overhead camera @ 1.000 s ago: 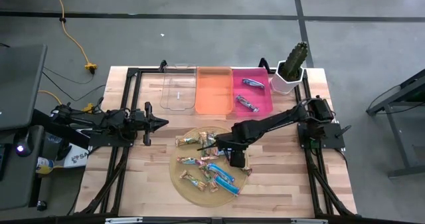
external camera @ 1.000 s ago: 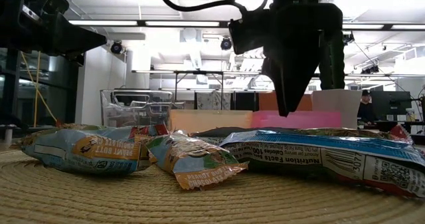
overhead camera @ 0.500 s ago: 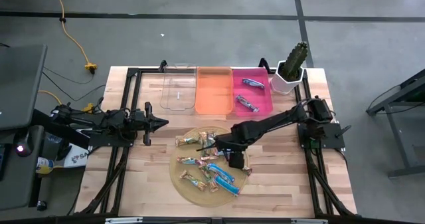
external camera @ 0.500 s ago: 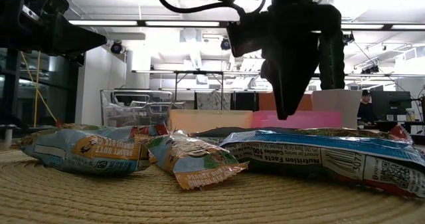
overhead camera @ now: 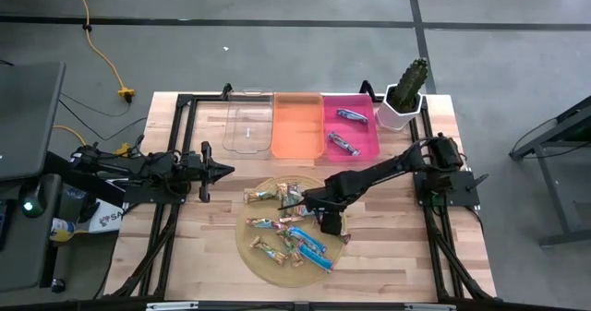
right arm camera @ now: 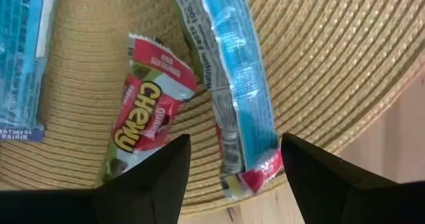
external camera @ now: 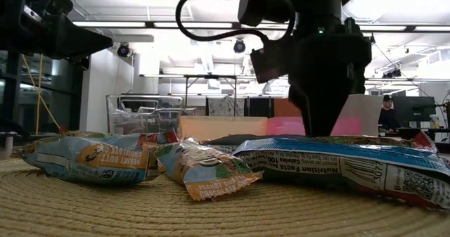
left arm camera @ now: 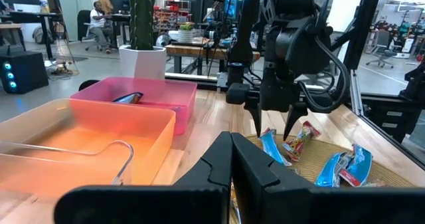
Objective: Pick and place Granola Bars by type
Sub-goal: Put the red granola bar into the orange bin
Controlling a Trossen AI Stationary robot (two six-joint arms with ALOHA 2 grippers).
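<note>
Several granola bars (overhead camera: 282,223) lie in a loose pile on a round woven mat (overhead camera: 261,260). My right gripper (overhead camera: 331,224) hangs open over the mat's right edge, pointing down. In the right wrist view its fingers stand on either side of the end of a bright blue bar (right arm camera: 234,84), apart from it, with a red Chewy bar (right arm camera: 143,114) beside it. The left wrist view shows the same open gripper (left arm camera: 273,135) just above these bars. My left gripper (overhead camera: 224,171) waits shut and level near the table's left side.
Along the far edge stand a clear bin (overhead camera: 247,126), an orange bin (overhead camera: 296,126) and a pink bin (overhead camera: 362,137) holding two dark bars. A cactus in a white pot (overhead camera: 404,99) stands at the far right. Black frame rails (overhead camera: 175,145) run along both sides.
My right gripper has come down toward the bars at the mat's right edge and rolled a little about its own axis. Its fingers have stayed open. The bars have not moved.
</note>
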